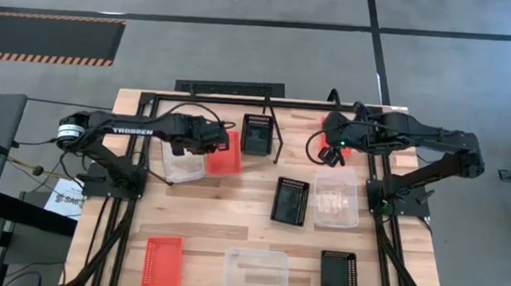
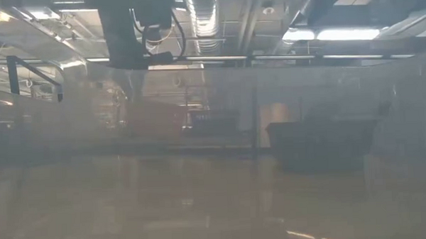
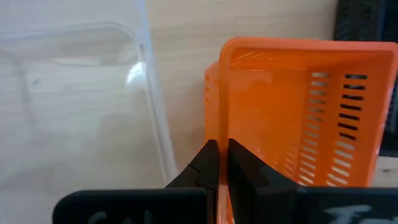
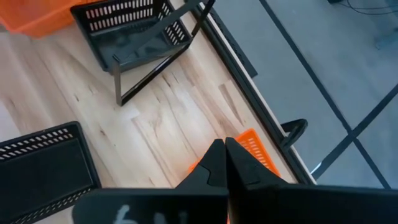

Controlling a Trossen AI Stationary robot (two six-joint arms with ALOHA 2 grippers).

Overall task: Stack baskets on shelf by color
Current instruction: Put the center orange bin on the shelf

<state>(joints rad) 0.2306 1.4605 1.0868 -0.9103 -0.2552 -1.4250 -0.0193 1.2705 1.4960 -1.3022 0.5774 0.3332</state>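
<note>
In the left wrist view, the left tool [image 3: 219, 163] was clenched on the wall of an orange-red slotted plastic basket [image 3: 292, 112], beside a clear plastic basket [image 1: 183, 163] near the worktop's far edge. The right tool [image 4: 224, 163], also clenched, was empty, high above another orange-red basket [image 4: 256, 149] toward the far right corner. The held basket should probably be lowered level, orange onto orange, before letting go.

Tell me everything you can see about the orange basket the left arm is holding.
The orange basket is a small rectangular tray of glossy orange plastic with slotted walls and a rolled rim. The left gripper has its jaws shut on the rim of one wall. From above it sits at the back of the wooden table, between a clear basket and a black basket. It is lifted off the wood.
</note>
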